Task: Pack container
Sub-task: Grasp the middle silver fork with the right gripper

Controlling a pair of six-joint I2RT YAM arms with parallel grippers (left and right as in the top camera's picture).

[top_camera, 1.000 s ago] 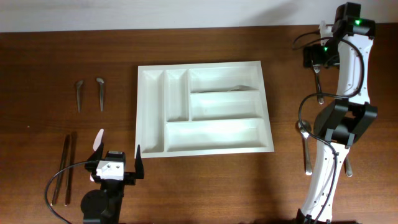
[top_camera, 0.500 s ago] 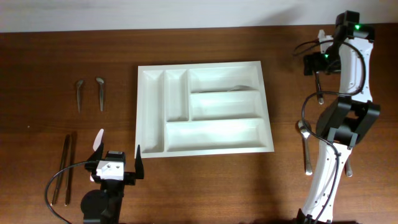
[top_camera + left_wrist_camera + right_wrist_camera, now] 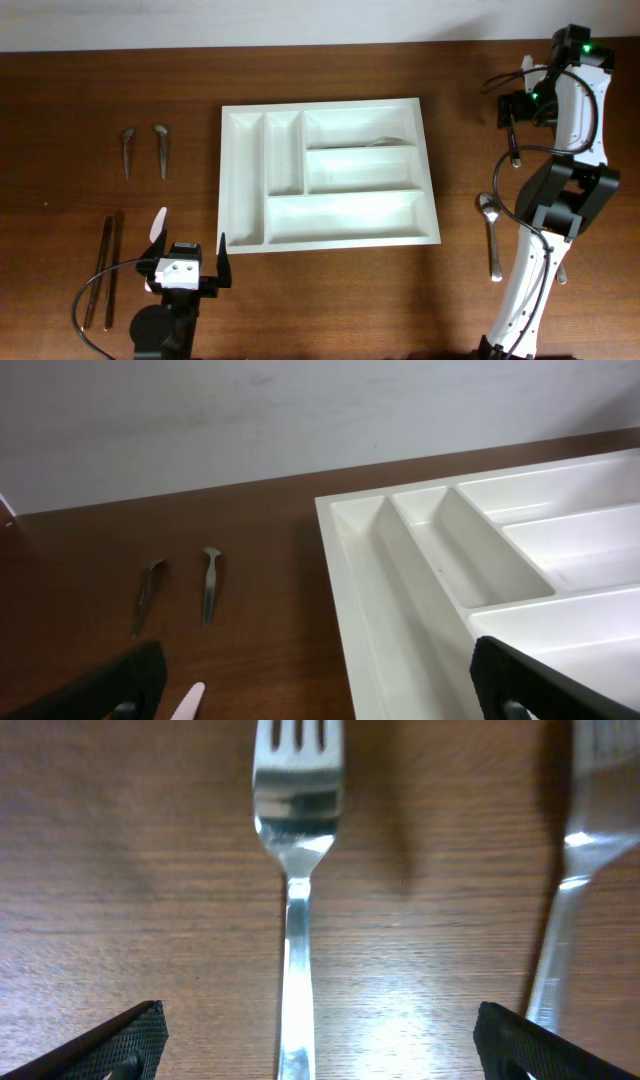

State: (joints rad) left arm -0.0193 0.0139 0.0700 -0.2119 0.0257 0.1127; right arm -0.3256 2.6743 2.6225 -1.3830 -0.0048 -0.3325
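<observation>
Container: the white tray [image 3: 327, 177] is lying flat at the middle of the table [image 3: 60, 120], its two narrow compartments toward the left and three long ones to the right. Something pale and thin seems to be lying in the top long compartment, though the overhead view is too faint to say what.

Left gripper: the left gripper [image 3: 186, 252] is sitting near the table's front edge, just off the tray's lower-left corner, with its jaws spread wide and nothing between them. Its wrist camera is looking across the tray's corner toward the far cutlery, which suggests it is parked in a waiting pose.

Right gripper: the right gripper [image 3: 312, 1035] is hovering over the far right of the table with its fingers wide apart and empty. It is centring on a fork [image 3: 292, 870] whose handle is running straight down between the two fingertips, a line-up that looks meant for closing across the narrow handle.

Neighbouring piece: a second utensil [image 3: 560, 910] is lying just beside the fork, apart from it, so the grip is needing to stay clear of it.

Loose cutlery, left: two small spoons [image 3: 145, 148] and a pair of dark sticks [image 3: 106, 270] are lying well left of the tray, in easy reach of the left arm.

Loose cutlery, right: a spoon [image 3: 491, 230] is lying right of the tray, partly under the right arm.

Progress: packing is looking barely begun, most pieces still outside the tray.
</observation>
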